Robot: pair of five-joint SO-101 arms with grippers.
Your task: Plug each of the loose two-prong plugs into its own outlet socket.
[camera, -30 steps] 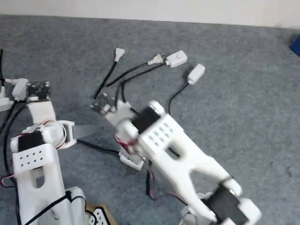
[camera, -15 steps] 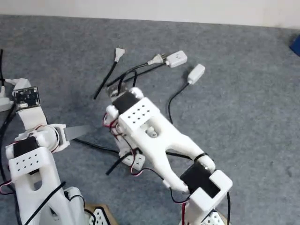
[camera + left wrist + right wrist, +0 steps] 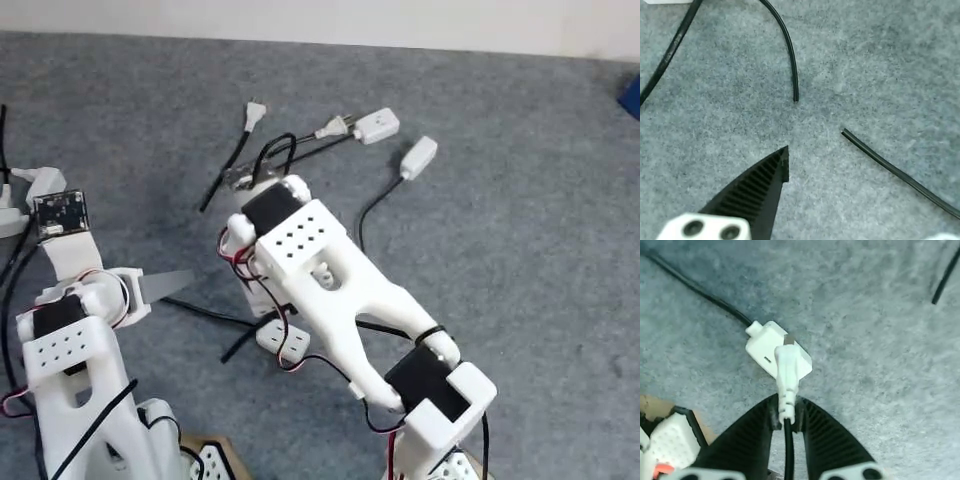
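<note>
Right wrist view: right tool (image 3: 787, 404) clenched on plug (image 3: 787, 371) at socket (image 3: 761, 344); left tool (image 3: 170, 283) unclear.

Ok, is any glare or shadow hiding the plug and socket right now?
Right wrist view: no glare; the white two-prong plug in the right gripper and the white outlet socket are evenly lit, no hard shadows. High view: light lies flat on the grey carpet.

My right claw (image 3: 787, 406): clamped on the white plug (image 3: 787, 374).
Prongs (image 3: 789, 340): at the white socket (image 3: 764, 346) on the grey carpet (image 3: 880, 340).
</note>
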